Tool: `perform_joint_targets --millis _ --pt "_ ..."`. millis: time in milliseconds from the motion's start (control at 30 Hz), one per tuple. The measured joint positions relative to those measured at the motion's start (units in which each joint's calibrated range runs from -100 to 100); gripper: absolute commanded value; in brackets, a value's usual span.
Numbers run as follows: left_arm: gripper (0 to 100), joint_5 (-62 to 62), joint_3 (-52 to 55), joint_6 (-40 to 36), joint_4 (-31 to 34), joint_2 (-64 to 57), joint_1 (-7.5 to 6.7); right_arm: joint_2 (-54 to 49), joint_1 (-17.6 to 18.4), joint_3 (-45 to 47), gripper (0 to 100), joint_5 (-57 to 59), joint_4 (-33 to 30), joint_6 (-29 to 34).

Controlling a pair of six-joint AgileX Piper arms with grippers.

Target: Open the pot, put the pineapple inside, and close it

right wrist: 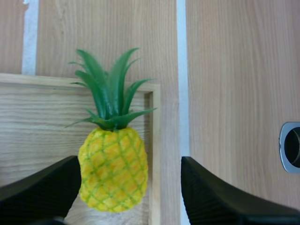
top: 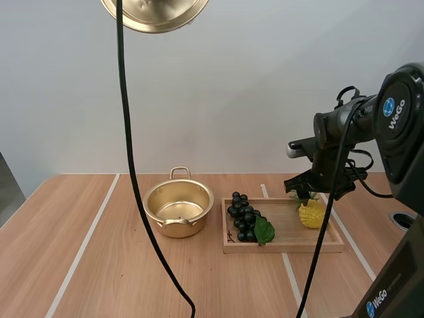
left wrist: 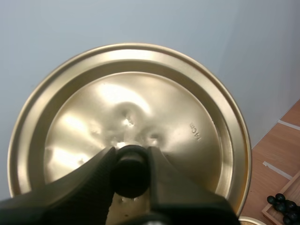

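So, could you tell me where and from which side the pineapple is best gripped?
Grip the pineapple across its yellow body, coming down from above. It lies flat in the wooden tray, and the thin leaves offer little hold. My right gripper is open astride it; the tray rim runs close along one side, so that finger should probably drop inside it.

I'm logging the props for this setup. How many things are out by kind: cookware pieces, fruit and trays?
Cookware pieces: 2, the pot and its lid
Fruit: 2, the pineapple and the bunch of grapes
Trays: 1, the wooden tray
Total: 5
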Motion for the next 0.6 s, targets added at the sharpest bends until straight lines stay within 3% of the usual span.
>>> perform_joint_targets --millis 600 --pt "0 0.62 0.00 0.09 0.00 0.54 0.00 3.50 0.00 1.22 100 -1.33 1.51 0.00"
